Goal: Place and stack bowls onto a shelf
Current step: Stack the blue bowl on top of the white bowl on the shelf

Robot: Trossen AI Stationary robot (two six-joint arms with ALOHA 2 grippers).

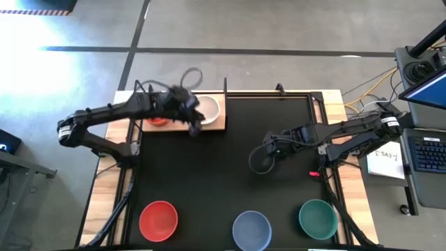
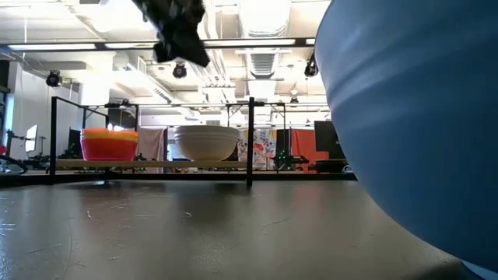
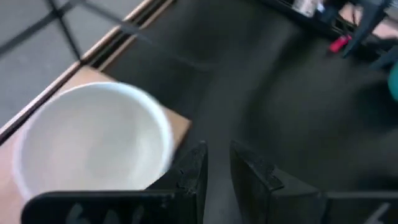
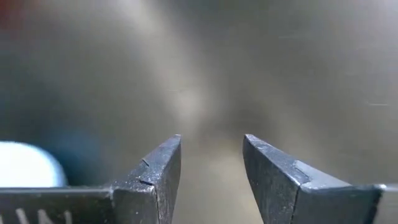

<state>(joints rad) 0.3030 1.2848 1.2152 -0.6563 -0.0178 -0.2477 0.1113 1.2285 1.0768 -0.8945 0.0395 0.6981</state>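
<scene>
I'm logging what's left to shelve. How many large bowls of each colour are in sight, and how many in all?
red bowl: 1
white bowl: 1
pale blue bowl: 1
teal bowl: 1
Total: 4
The small orange stack on the shelf is left out, because its count cannot be told.

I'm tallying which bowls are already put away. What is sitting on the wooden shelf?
On the shelf sits the white bowl, empty inside, and an orange-red stack with a yellow rim showing. The left gripper covers part of it from above, so deeper bowls cannot be counted.
</scene>
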